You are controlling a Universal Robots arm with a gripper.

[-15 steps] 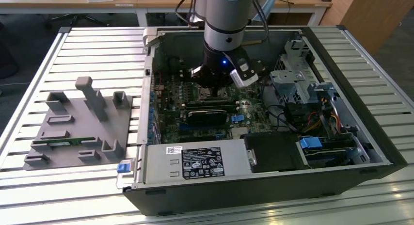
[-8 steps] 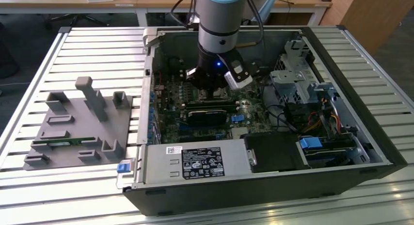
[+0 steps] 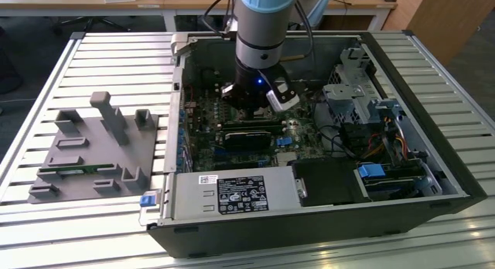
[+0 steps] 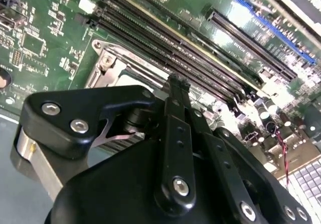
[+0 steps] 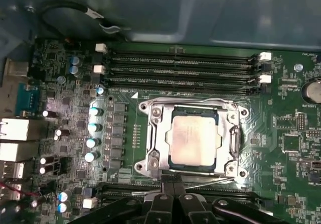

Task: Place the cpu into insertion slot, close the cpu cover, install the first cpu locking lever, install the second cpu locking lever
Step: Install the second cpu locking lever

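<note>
In the first wrist view the cpu (image 5: 193, 136), a dull silver square, lies flat in the insertion slot (image 5: 150, 114) on the green board. The silvery cpu cover (image 5: 232, 142) lies down around it, and the chip shows through its window. A thin metal lever (image 5: 215, 180) runs along the socket edge nearest my fingertips. My gripper (image 5: 173, 180) is shut, its black fingers pressed together right at that edge, with nothing visible between them. The second wrist view has the gripper (image 4: 178, 83) tip just over the socket frame (image 4: 115, 66). In the exterior view the gripper (image 3: 251, 109) reaches down into the open computer case.
Long black memory slots (image 5: 180, 68) flank the socket, and a row of capacitors (image 5: 93, 128) stands beside it. A black card (image 3: 247, 135), the power supply (image 3: 232, 193) and a drive cage (image 3: 356, 95) crowd the case. A grey fixture (image 3: 93, 147) sits on the slatted table.
</note>
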